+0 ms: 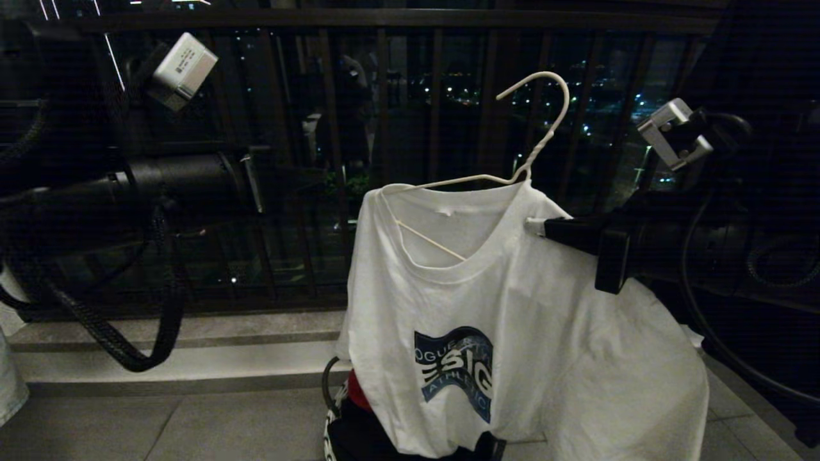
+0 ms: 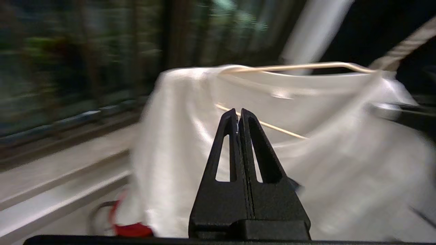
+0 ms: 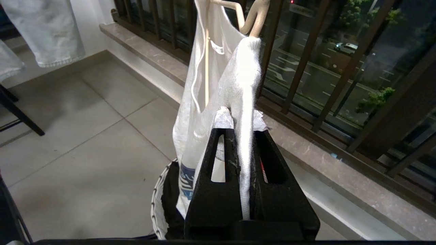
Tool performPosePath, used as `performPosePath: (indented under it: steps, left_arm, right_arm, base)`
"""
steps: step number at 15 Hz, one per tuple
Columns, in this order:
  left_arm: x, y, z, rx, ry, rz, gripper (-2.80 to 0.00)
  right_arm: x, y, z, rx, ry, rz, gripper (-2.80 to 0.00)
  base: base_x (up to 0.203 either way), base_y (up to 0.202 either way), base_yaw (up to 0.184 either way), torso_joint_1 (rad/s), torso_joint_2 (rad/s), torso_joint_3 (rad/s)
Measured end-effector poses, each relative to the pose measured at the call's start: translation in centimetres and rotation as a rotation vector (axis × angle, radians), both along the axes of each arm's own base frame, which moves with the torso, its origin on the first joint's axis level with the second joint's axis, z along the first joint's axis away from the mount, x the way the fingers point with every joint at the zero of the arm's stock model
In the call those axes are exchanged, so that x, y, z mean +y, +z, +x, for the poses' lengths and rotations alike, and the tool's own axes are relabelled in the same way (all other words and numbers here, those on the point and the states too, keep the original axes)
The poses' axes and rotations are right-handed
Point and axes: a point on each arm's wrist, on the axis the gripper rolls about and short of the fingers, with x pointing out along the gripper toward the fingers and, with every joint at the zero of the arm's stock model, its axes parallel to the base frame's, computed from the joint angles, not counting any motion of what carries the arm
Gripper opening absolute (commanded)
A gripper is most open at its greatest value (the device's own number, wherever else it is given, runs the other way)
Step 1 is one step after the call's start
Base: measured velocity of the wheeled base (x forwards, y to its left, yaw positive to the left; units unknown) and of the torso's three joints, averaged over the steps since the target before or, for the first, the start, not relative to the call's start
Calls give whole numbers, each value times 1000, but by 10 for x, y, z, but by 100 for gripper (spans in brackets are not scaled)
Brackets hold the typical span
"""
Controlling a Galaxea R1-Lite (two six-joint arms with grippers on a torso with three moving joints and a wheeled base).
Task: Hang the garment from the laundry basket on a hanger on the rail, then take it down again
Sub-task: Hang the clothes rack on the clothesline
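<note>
The garment (image 1: 512, 307), a white T-shirt with a blue-and-black logo, hangs on the cream wire hanger (image 1: 544, 109), whose hook stands free in the air. My right gripper (image 1: 535, 225) is shut on the garment's shoulder (image 3: 245, 102), and white cloth runs between its jaws (image 3: 242, 131). My left gripper (image 2: 237, 114) is shut and empty, a little short of the collar side of the garment (image 2: 190, 112). Below the shirt stands the laundry basket (image 1: 328, 410), seen too in the right wrist view (image 3: 157, 200), with dark and red cloth in it. The rail is out of view.
Dark balcony railing bars (image 1: 435, 109) run behind the shirt, above a stone ledge (image 1: 192, 346). My left arm (image 1: 186, 179) reaches in from the left. Pale garments (image 3: 44, 30) hang to the side over the tiled floor (image 3: 85, 153), near a dark frame leg (image 3: 20, 115).
</note>
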Motion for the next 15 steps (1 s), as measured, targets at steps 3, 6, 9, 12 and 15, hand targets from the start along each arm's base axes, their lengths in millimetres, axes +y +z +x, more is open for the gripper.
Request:
performPosePath:
  steps: [3, 6, 9, 12, 15]
  left_arm:
    - [-15, -9, 0, -17, 58, 80, -280]
    - [-18, -15, -4, 28, 31, 111, -280]
    - [-15, -10, -16, 95, -38, 132, -280]
    - [-8, 2, -33, 182, -148, 151, -280]
    - [0, 16, -50, 284, -227, 177, -280]
  right_arm:
    - [-1, 1, -1, 6, -21, 14, -280]
    - [-2, 2, -3, 4, -29, 15, -280]
    - [-4, 2, -6, 0, -28, 14, -280]
    - [-6, -2, -13, 2, 34, 2, -280]
    - [-6, -5, -18, 15, 135, 7, -280]
  base:
    - [0, 0, 0, 0, 0, 0]
    - [0, 0, 0, 0, 0, 0]
    - [0, 0, 0, 0, 0, 0]
    - [0, 0, 0, 0, 0, 0]
    - [0, 0, 0, 0, 0, 0]
